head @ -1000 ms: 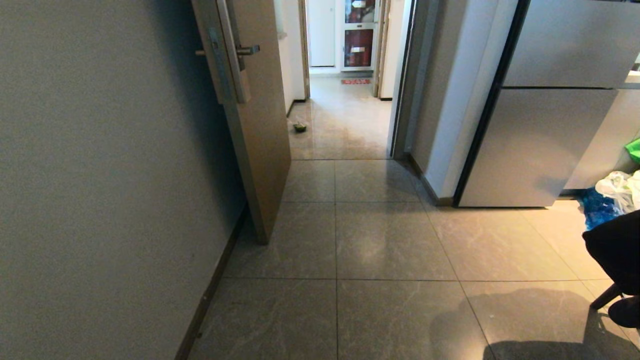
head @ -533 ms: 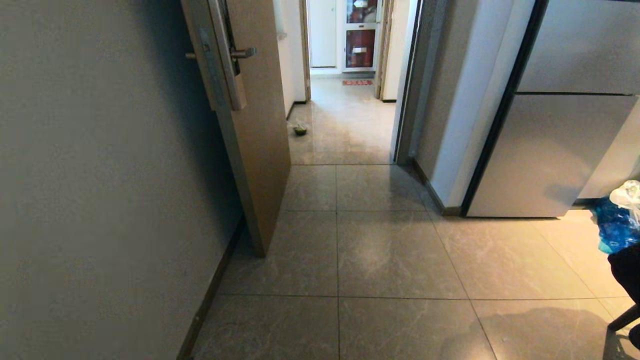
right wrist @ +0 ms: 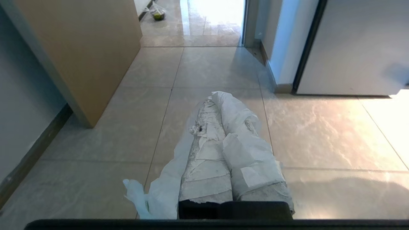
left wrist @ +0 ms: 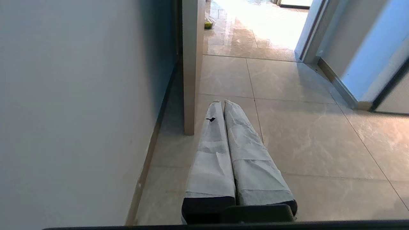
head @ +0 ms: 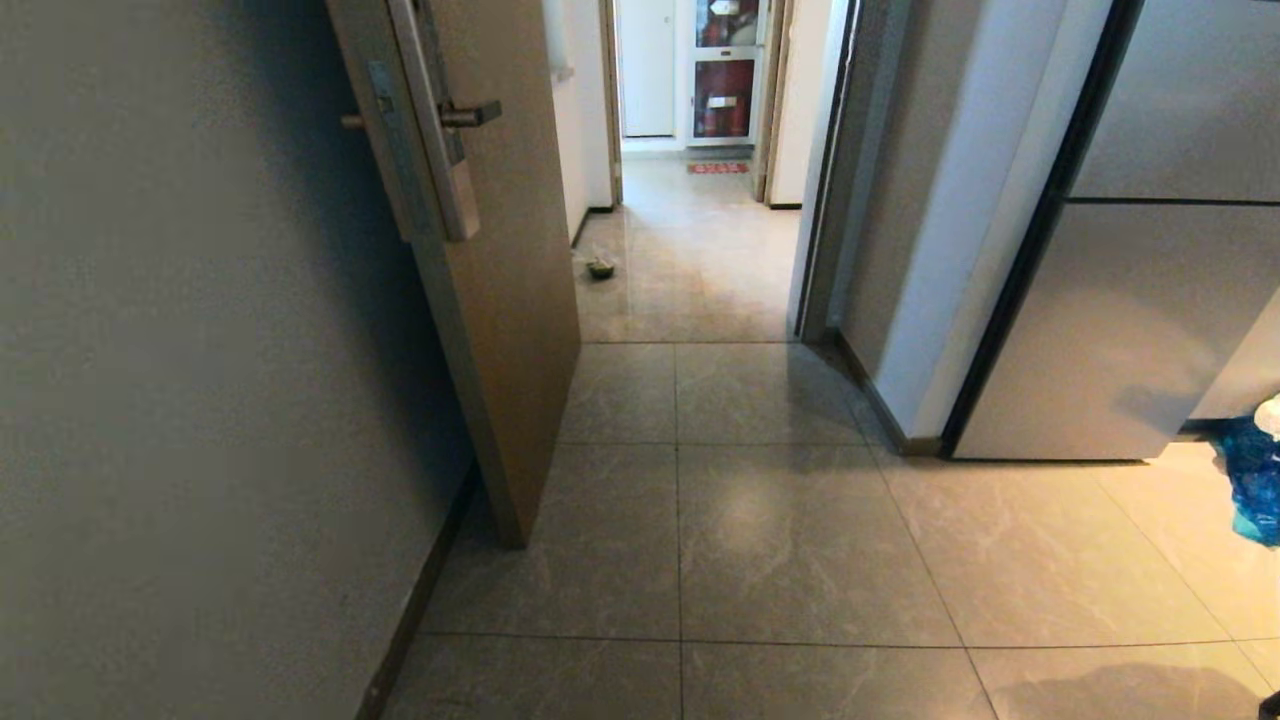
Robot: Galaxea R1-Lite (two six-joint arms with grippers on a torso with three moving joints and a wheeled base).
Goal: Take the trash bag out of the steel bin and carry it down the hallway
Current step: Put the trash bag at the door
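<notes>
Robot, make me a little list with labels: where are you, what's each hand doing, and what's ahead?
Place: tiled floor beside an open wooden door
Right gripper: fingers shut on the trash bag, thin white plastic hanging beside them
Left gripper: fingers shut, holding nothing
Ahead: the hallway through the doorway, a small green-filled bag on its floor
Right side: steel-grey fridge, blue bag

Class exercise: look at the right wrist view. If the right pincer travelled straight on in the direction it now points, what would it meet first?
Probably the bare floor tiles. The right pincer, shut on the trash bag, aims slightly downward toward the doorway; nothing stands between. The wooden door lies off to one side. Depth is uncertain.
</notes>
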